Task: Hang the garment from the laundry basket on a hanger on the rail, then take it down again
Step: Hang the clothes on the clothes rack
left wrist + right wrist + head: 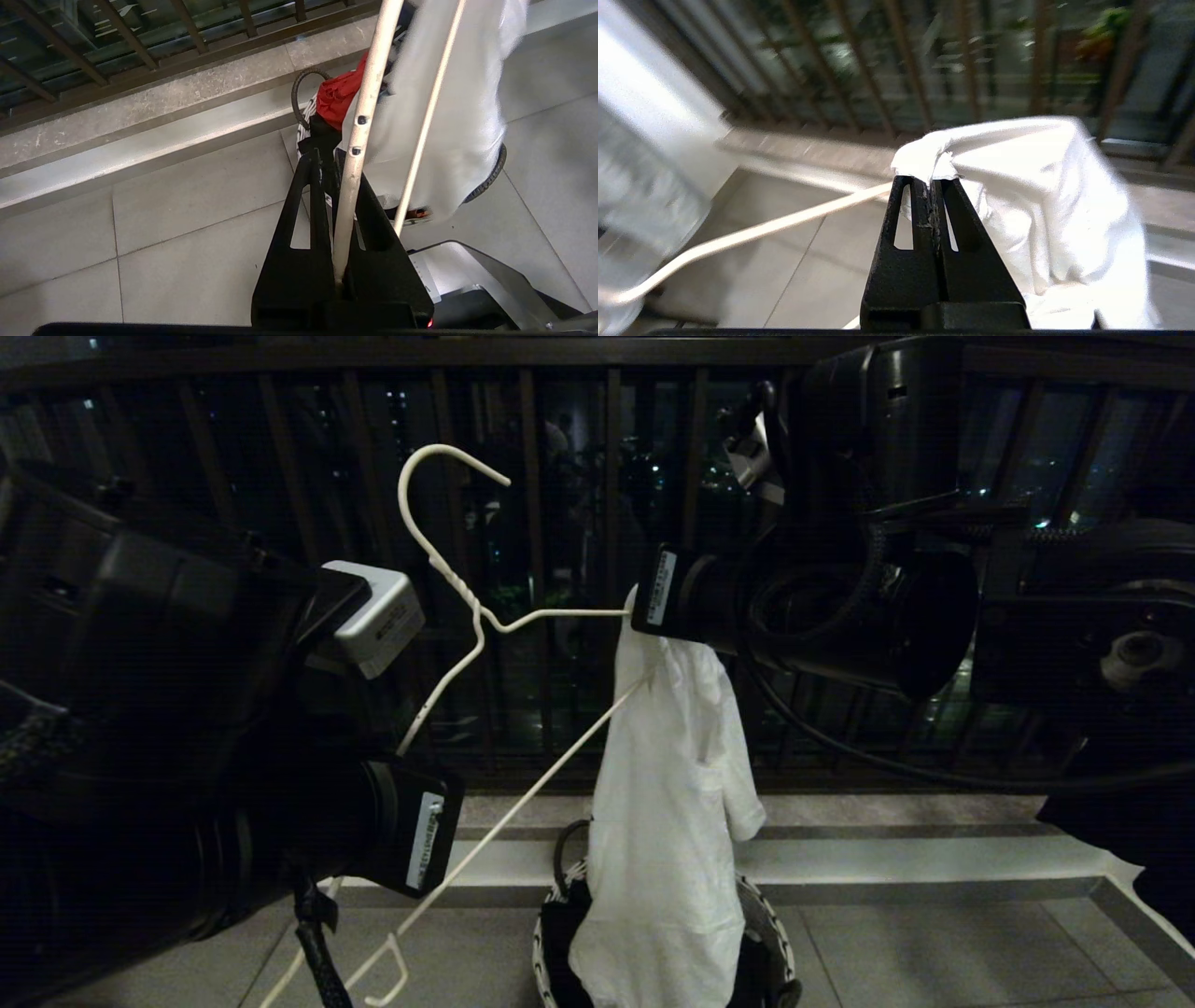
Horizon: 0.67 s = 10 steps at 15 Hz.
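The white garment [667,821] hangs in a long bunch above the laundry basket [773,919], its lower end covering part of its rim. My right gripper [931,179] is shut on a fold at the top of the garment [1045,196]. The white wire hanger [457,583] is tilted in the air, hook up. One shoulder end meets the garment beside the right gripper; its bottom bar slants down to the left. My left gripper [329,158] is shut on the hanger's wire [362,126], which runs along between its fingers. The rail is out of view.
A dark balcony railing of vertical bars [523,476] stands behind, with a stone kerb and step [887,859] below it. A red cloth [338,95] and a black garment [560,933] lie in the basket. Grey floor tiles [163,210] surround it.
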### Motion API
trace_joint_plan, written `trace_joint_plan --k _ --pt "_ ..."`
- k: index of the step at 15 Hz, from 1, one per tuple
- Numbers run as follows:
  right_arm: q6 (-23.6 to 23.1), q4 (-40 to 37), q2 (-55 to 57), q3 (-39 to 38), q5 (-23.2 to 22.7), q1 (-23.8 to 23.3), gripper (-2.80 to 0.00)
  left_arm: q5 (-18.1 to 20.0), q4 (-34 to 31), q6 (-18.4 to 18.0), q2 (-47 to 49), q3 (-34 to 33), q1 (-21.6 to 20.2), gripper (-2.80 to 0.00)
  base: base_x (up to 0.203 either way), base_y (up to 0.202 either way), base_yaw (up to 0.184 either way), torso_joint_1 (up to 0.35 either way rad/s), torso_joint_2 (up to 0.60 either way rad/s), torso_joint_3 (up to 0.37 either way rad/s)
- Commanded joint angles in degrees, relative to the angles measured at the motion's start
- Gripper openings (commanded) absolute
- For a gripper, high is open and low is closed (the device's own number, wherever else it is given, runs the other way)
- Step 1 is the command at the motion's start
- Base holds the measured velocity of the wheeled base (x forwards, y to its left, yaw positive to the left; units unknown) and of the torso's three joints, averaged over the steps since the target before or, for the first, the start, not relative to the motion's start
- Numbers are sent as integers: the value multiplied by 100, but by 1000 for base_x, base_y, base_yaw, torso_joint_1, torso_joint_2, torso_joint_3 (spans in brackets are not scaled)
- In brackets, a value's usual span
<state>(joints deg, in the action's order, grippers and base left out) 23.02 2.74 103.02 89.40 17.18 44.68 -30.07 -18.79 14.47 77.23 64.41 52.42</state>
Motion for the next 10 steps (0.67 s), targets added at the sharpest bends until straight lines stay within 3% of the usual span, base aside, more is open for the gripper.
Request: trace_joint_plan --k 1,7,10 --pt "10 29 -62 -104 -47 108 -280 -16 48 12 12 -43 14 -280 0 0 0 0 0 0" --pt "18 167 -330 -309 -330 119 -280 36 1813 -343 182 -829 22 -280 0 0 0 0 0 0" --pt "1 428 -455 -458 -439 132 -280 6 2072 -467 354 -953 5 -280 0 0 0 0 0 0"
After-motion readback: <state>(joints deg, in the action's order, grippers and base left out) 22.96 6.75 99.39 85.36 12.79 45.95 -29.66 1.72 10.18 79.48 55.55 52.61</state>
